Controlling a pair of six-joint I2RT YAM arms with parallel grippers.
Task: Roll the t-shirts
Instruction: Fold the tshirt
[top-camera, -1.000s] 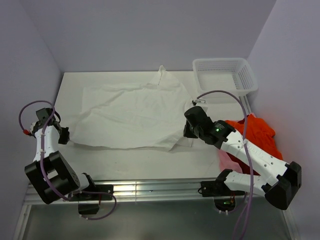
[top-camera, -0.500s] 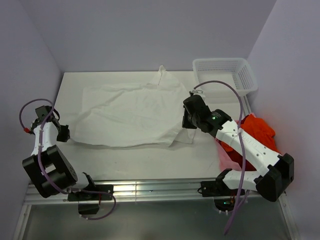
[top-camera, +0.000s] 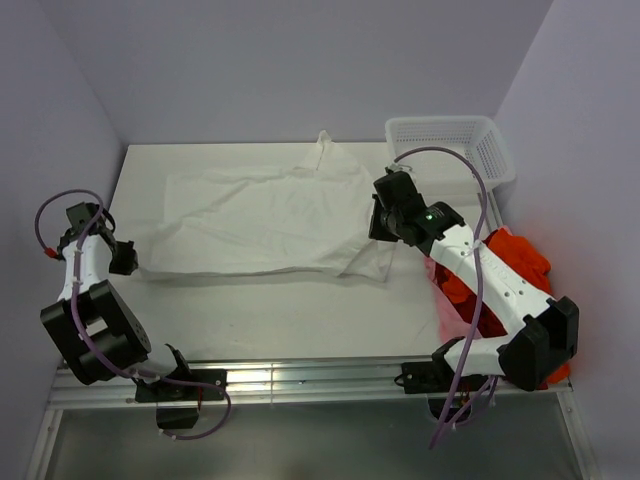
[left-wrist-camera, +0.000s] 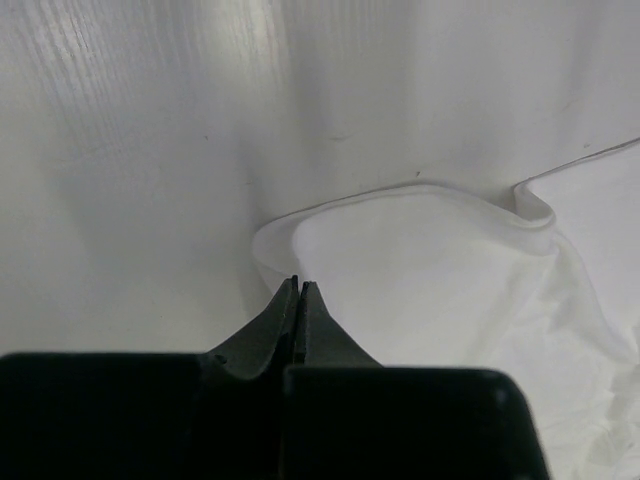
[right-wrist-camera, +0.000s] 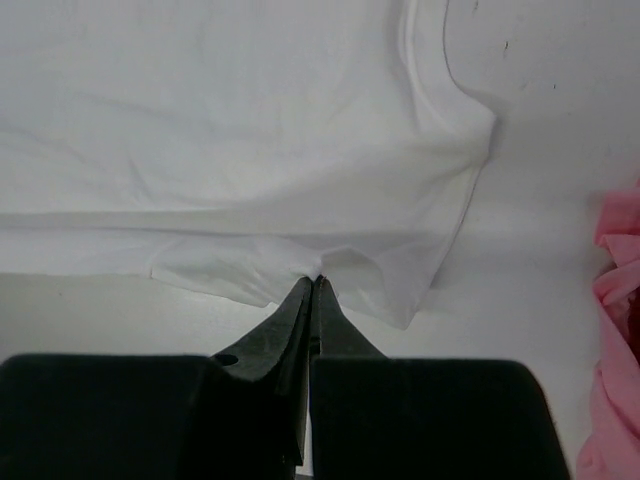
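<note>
A white t-shirt (top-camera: 260, 215) lies spread across the table, its near edge folded over. My left gripper (top-camera: 130, 260) is shut on the shirt's left edge; in the left wrist view the closed tips (left-wrist-camera: 298, 286) pinch a curled white hem (left-wrist-camera: 420, 260). My right gripper (top-camera: 380, 238) is shut on the shirt's right near edge; in the right wrist view the tips (right-wrist-camera: 318, 281) pinch a bunched fold of the white cloth (right-wrist-camera: 250, 130). Orange-red t-shirts (top-camera: 505, 265) lie piled at the right, under my right arm.
A white mesh basket (top-camera: 450, 150) stands at the far right corner. Pink-red cloth (right-wrist-camera: 615, 300) shows at the right edge of the right wrist view. Walls close in at the back and both sides. A metal rail (top-camera: 300, 380) runs along the table's near edge.
Both grippers moved away from the near edge with the shirt's hem, the right one farther. The shirt's near edge has drawn back and the cloth looks narrower front to back.
</note>
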